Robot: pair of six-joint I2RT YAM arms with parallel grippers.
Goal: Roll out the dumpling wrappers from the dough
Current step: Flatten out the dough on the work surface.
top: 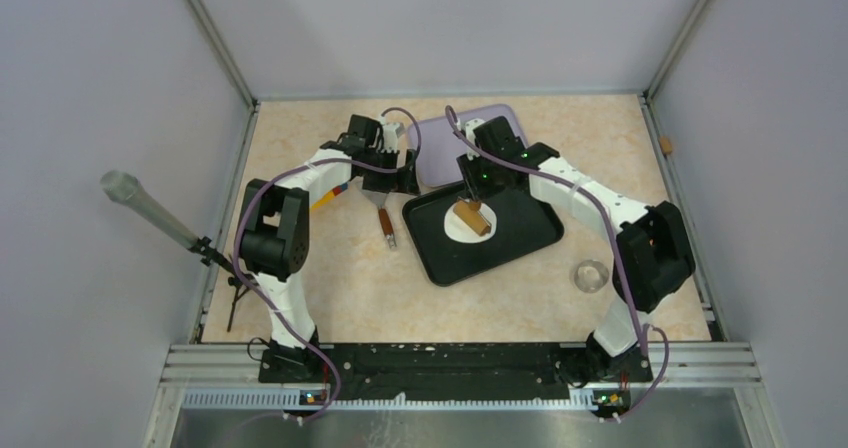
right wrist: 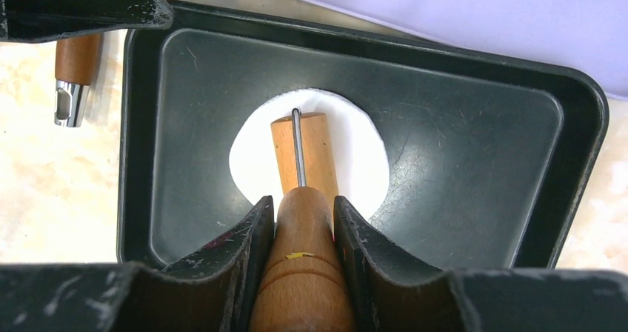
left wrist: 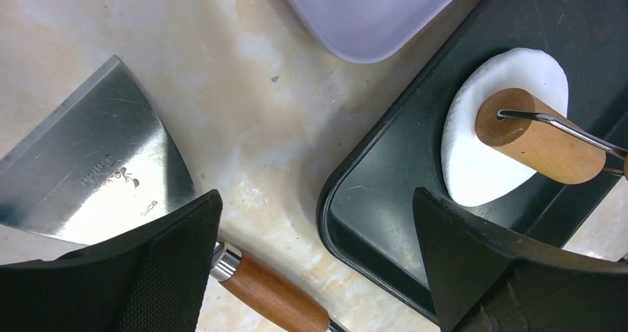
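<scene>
Dough [right wrist: 363,173] lies flat under wooden roller [right wrist: 318,158] gripped by right jaws; left jaws wide

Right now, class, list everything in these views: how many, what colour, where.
black tray: one, black, mid-table
dough: one, white, flattened in the black tray
roller: one, wooden, resting on the dough
lavender tray: one, pale purple, behind the black tray
scraper: one, steel blade and wooden handle, left of the black tray
glass dish: one, clear, right of the black tray
grey cylinder: one, grey, beyond the table's left edge
table: one, beige marbled, under everything
left gripper: one, black, open near the scraper
right gripper: one, black, shut on the roller
</scene>
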